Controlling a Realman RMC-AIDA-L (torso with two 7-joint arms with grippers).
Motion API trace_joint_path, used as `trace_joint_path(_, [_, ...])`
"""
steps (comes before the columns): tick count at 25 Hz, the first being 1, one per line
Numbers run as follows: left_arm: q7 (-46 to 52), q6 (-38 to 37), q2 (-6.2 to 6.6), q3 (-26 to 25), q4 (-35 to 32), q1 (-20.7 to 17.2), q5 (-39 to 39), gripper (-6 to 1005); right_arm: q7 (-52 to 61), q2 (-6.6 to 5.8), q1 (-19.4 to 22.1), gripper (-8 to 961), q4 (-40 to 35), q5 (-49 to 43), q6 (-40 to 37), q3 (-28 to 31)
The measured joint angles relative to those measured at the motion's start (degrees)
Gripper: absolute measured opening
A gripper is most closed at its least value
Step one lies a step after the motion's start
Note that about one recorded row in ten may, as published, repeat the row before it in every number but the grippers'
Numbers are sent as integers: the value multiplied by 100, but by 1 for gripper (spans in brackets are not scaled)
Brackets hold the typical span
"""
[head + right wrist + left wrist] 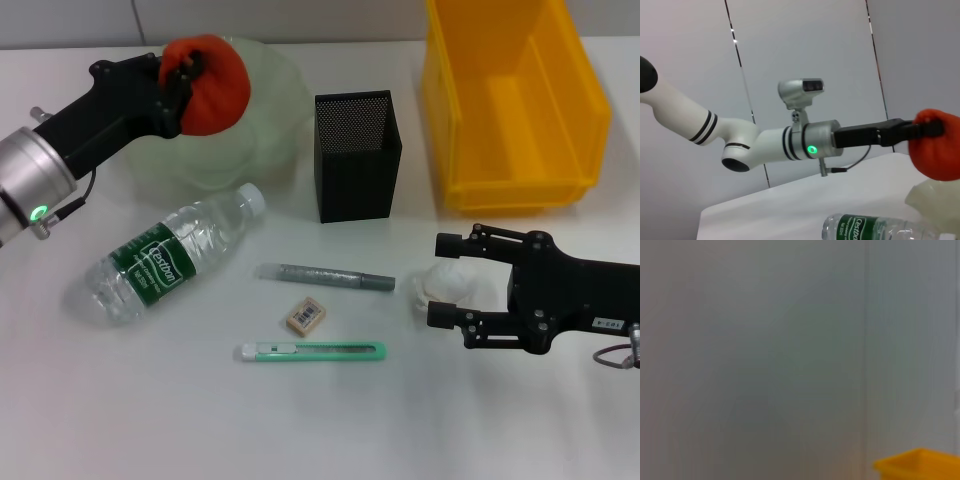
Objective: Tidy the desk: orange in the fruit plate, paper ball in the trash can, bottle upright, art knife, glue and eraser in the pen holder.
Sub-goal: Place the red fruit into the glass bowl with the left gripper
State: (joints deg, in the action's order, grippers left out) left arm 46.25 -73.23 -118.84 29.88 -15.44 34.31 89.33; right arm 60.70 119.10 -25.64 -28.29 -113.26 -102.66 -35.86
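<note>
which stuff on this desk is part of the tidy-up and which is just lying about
Part of the job:
orange, held by left gripper over fruit plate
paper ball, on the table beneath the open right gripper
bottle
pen holder
glue
eraser
art knife
yellow bin, likely the trash can

Just lying about:
nothing visible

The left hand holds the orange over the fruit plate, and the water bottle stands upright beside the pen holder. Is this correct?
Not quite. In the head view the left hand holds the orange over the fruit plate, but the water bottle lies on its side near the pen holder.
</note>
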Motion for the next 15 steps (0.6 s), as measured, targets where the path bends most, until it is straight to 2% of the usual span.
trace_joint_path(6, [-302,750,-26,1,189,226,-150,71,-4,0,52,722,0,11,57,50])
trace_joint_path(15, [-757,891,-28,0,425,264,-623,107,-81,-1,85,716,6,15,69,286])
